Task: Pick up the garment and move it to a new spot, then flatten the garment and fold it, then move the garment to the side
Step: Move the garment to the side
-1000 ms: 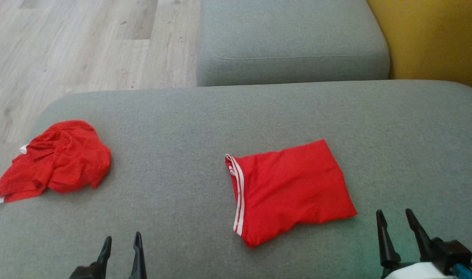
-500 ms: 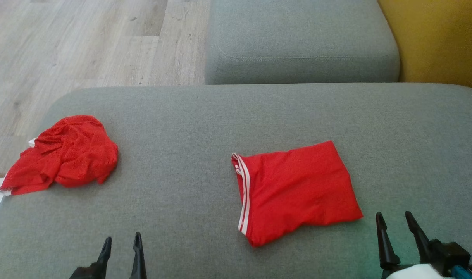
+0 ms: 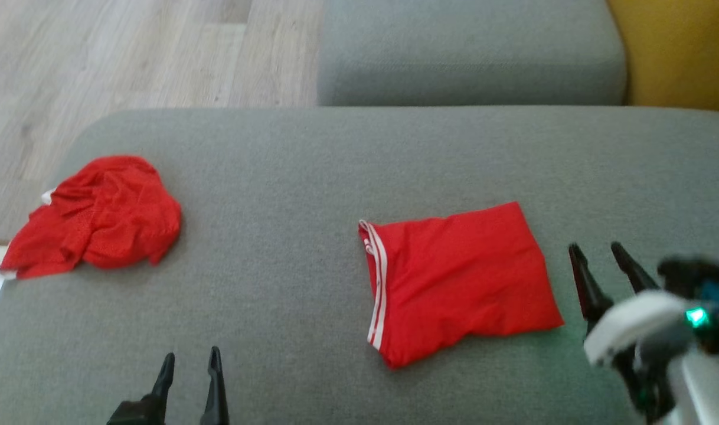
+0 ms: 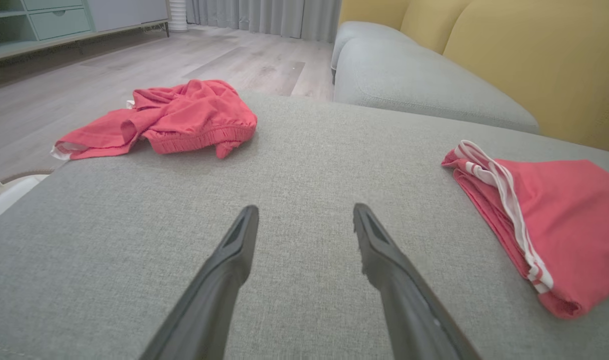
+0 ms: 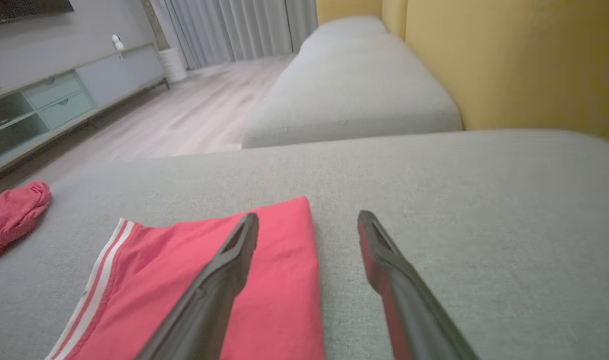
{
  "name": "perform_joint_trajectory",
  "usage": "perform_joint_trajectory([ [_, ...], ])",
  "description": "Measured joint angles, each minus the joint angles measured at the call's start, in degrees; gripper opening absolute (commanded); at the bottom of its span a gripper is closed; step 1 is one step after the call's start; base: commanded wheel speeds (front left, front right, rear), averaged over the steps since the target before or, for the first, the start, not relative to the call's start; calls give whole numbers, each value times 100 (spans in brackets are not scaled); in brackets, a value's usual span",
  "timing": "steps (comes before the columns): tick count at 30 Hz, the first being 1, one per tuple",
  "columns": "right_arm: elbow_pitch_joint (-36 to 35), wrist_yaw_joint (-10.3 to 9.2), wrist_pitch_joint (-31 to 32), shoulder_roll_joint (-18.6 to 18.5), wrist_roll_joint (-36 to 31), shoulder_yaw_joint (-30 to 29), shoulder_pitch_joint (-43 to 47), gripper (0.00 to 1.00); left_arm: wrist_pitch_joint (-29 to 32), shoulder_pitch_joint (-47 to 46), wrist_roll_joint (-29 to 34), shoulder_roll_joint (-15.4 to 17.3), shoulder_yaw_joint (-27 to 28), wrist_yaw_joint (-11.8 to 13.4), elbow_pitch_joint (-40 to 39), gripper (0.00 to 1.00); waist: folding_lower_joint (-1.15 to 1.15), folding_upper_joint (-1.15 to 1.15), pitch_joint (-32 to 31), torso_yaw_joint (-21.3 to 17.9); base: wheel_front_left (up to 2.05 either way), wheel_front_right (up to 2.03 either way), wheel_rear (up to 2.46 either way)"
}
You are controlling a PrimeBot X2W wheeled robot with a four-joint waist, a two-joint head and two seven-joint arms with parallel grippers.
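**Both grippers empty, folded shorts lying flat on the cushion**

The folded red garment (image 3: 460, 283) lies flat on the big grey seat cushion (image 3: 312, 171), a neat slanted rectangle with two white stripes running down its left edge. Nothing is touching it that I can see.

The right gripper (image 3: 595, 248) is just to the right of the folded red garment, level with its upper right corner, and it looks smeared in the head view. Its two dark fingers are spread wide with nothing between them. From the right wrist view, one finger crosses in front of that corner of the cloth and the other is over bare grey fabric; I can't tell whether either tip touches anything.

The left gripper (image 3: 192, 354) sits well to the left of the folded red garment and nearer the robot, over bare cushion. Its fingers are parted too, and empty.

Further left of the folded red garment, well apart from it, a crumpled red garment (image 3: 100, 218) is bunched at the cushion's left edge, one flap hanging over it. Behind the folded red garment is a second grey cushion (image 3: 471, 59), with a yellow backrest (image 3: 678, 53) to its right and pale wood floor (image 3: 129, 53) to its left.
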Motion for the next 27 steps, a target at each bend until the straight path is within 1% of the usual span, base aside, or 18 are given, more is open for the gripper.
perform_joint_trajectory([
  [2, 89, 0, 781, -32, 328, -55, -335, 100, 0, -14, -1, 0, -43, 0, 0, 100, 0, 0, 87, 50, 0, 0, 0],
  [4, 355, 0, 1614, 14, 667, -224, -600, 100, 0, -49, -1, 0, -100, -3, 1, 100, 0, 0, 186, 110, 0, 0, 0],
  [7, 710, 0, 2459, 12, 762, -387, -848, 100, 0, -175, -9, -1, -146, 0, -4, 100, 0, 0, 378, 208, 0, 0, 0],
  [10, 1005, 0, 2853, 12, 776, -516, -1079, 100, 0, -370, -63, -1, -213, 9, -8, 100, 0, 0, 577, 321, 0, 0, 0],
  [14, 1410, 0, 3087, 42, 722, -608, -1457, 100, 0, -526, -70, -2, -288, 8, 3, 100, 0, 0, 789, 475, 0, 0, 0],
  [16, 1575, 0, 3206, 51, 695, -559, -1611, 100, 0, -548, -118, -2, -296, 10, 9, 100, 0, 0, 871, 526, 0, 0, 0],
  [18, 1664, 0, 3297, 98, 816, -535, -1718, 0, 0, -597, -118, -2, -312, 69, -3, 100, 0, 0, 941, 543, 0, 0, 0],
  [20, 1678, 0, 3270, 108, 871, -524, -1828, 0, 0, -622, -118, -2, -315, 81, -21, 100, 0, 0, 996, 508, 0, 0, 0],
  [22, 1684, 0, 3105, 67, 853, -528, -1976, 0, 0, -644, -118, -2, -315, 85, -41, 100, 0, 0, 1061, 438, 0, 0, 0],
  [25, 1706, 0, 2811, -132, 641, -587, -2336, 0, 0, -760, -109, -3, -316, 55, -94, 100, 0, 0, 1224, 307, 0, 0, 0],
  [27, 1788, 0, 2643, -318, 448, -746, -2716, 0, 0, -884, -81, -4, -303, 46, -169, 100, 0, 0, 1374, 205, 0, 0, 0],
])
